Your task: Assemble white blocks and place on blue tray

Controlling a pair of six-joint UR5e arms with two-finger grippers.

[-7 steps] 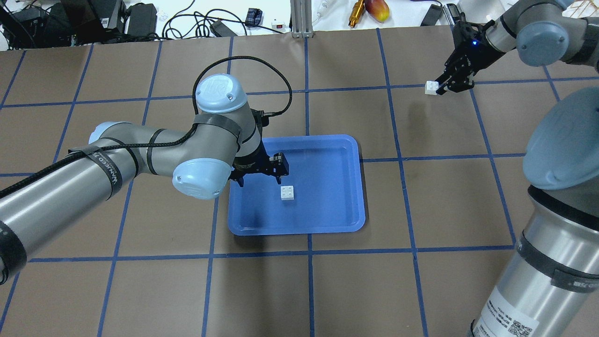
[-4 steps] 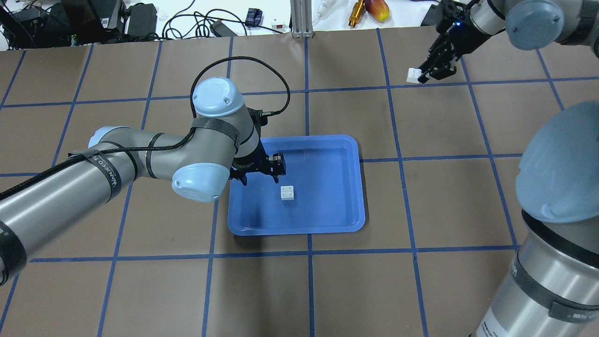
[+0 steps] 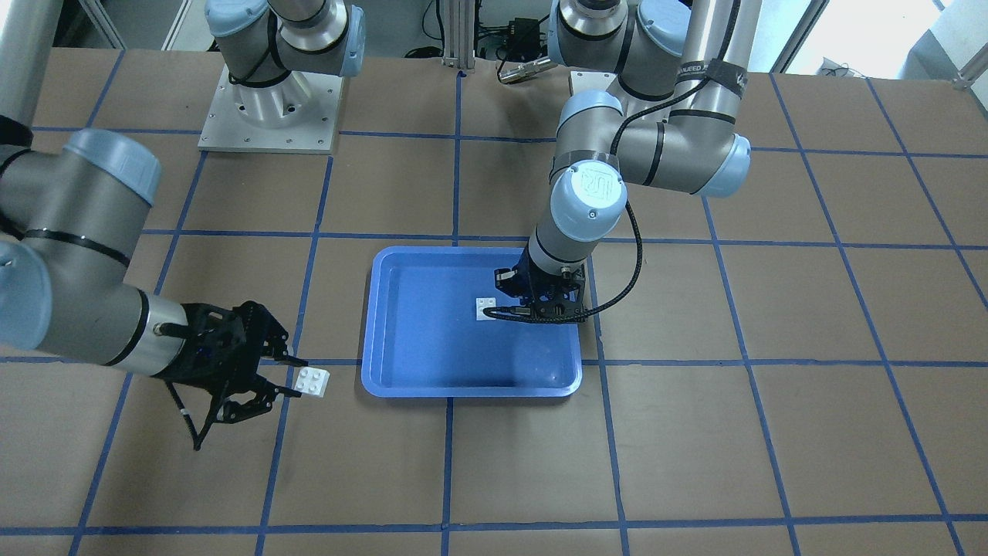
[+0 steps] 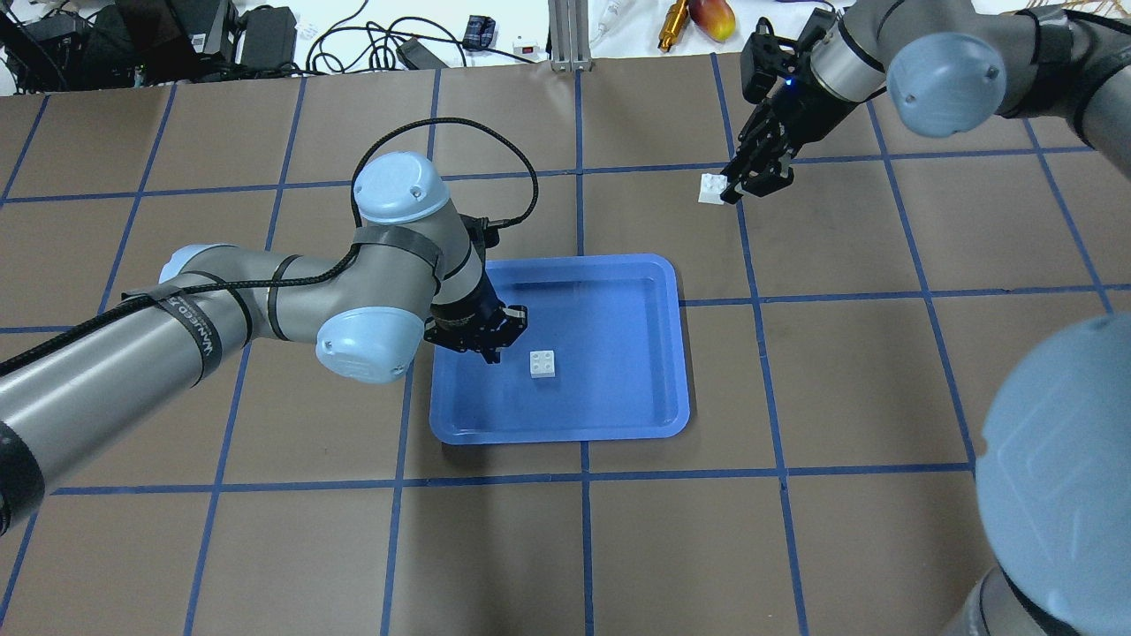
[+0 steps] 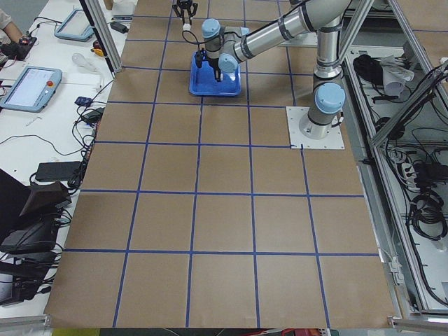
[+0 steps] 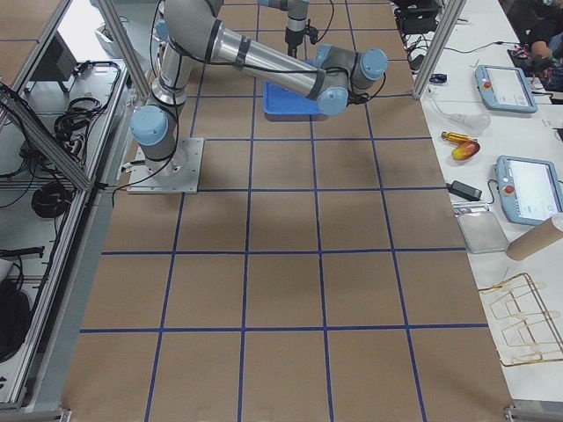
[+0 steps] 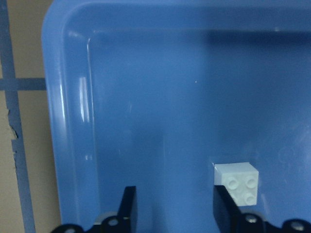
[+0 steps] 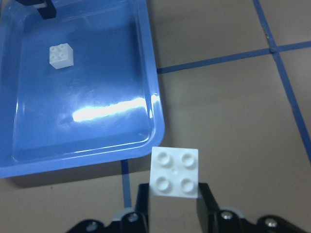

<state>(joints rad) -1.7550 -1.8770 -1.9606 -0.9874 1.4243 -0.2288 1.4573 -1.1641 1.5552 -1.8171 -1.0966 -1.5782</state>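
Front-facing view: the left arm bends steeply down over the blue tray (image 3: pixel 432 340). The left gripper (image 3: pixel 531 310) points at the tray floor, and the loose white block (image 3: pixel 485 307) lies just beside its fingers. The right arm holds its gripper well above the table, and the right gripper (image 3: pixel 292 378) pinches the held white block (image 3: pixel 312 381) at its fingertips, outside the tray.

Overhead view: the right gripper (image 4: pixel 732 187) is tilted, with the held block ahead of its tips.

Side views: both grippers are too small to judge.

Left wrist view: the fingers (image 7: pixel 127 206) stand apart with bare tray floor between them. The loose block lies studs up just outside one fingertip.

Right wrist view: the fingers (image 8: pixel 205 196) clamp two sides of the held block, studs facing the camera. The tray lies beyond the tips.
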